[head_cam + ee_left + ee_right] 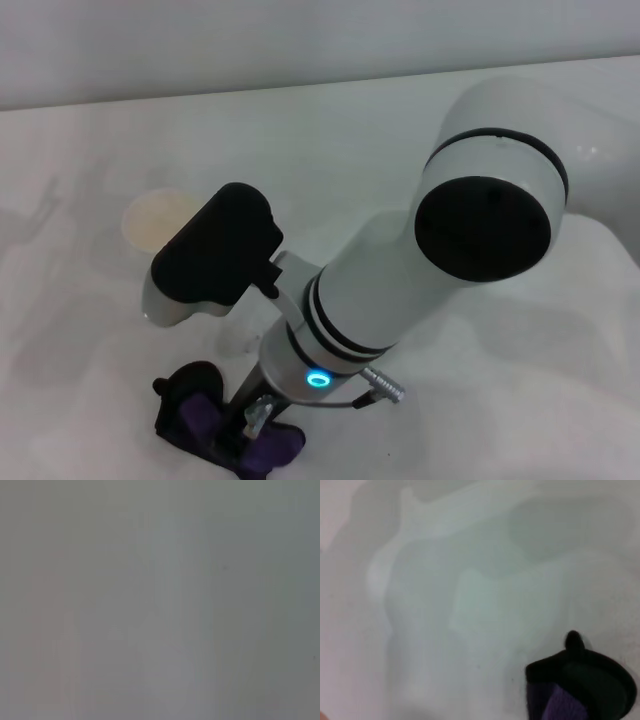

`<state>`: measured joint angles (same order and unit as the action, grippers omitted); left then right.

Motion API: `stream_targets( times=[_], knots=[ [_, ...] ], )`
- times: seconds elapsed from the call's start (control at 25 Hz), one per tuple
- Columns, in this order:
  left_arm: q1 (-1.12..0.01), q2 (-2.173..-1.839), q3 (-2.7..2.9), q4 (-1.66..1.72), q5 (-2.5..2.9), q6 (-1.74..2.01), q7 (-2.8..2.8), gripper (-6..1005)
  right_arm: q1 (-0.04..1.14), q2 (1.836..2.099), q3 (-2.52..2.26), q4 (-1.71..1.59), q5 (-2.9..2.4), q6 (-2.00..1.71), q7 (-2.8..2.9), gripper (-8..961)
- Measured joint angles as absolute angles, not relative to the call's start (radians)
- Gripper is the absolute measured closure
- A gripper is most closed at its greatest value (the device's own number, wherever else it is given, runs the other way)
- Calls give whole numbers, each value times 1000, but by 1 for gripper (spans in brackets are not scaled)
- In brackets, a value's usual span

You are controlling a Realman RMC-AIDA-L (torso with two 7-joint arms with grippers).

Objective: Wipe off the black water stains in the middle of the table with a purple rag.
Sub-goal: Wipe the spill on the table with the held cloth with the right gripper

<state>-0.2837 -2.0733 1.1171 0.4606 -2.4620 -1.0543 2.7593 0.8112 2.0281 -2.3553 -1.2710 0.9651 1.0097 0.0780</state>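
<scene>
One arm is doing all the work here, the right one, and it's reaching across and down toward the near edge of the counter (90, 150). The right gripper (255, 415) is sitting right on the purple rag (215, 420), which is bunched up low on the near side. The jaws look like they're buried in the cloth, so I'm reading it as clamped on the rag, though the arm is covering a lot of that spot. The wrist camera is catching just a corner of the rag, purple with a black edge, lying on plain white surface.

The black stain itself isn't showing anywhere right now. If it's in the middle of the counter, the big forearm is probably hiding it, but I honestly can't tell. A flat, round beige patch is showing just beyond the wrist housing, pretty close to the arm.

The left gripper is nowhere in sight, so I'm guessing that arm is parked.

For doing this well: I'd be making sure the grip on the rag is firm with plenty of cloth hanging below, then dragging it flat with light pressure.
</scene>
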Motion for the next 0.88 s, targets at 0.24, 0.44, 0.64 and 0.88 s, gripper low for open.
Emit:
stream_targets(
  times=[0.24, 0.44, 0.64, 0.88],
  knots=[
    [-271, -2072, 1114, 462, -2462, -1063, 2757, 108, 808, 2027, -2326, -1238, 908, 1008, 73, 862],
    [-261, -2072, 1112, 461, -2462, -1062, 2756, 109, 748, 2024, -2197, -1270, 771, 1097, 71, 862],
    [-261, -2070, 1110, 456, -2462, -1056, 2756, 109, 683, 2021, -2078, -1324, 596, 1191, 74, 862],
    [-261, -2069, 1100, 458, -2462, -1055, 2755, 109, 619, 2019, -1963, -1332, 435, 1252, 74, 862]
  ],
)
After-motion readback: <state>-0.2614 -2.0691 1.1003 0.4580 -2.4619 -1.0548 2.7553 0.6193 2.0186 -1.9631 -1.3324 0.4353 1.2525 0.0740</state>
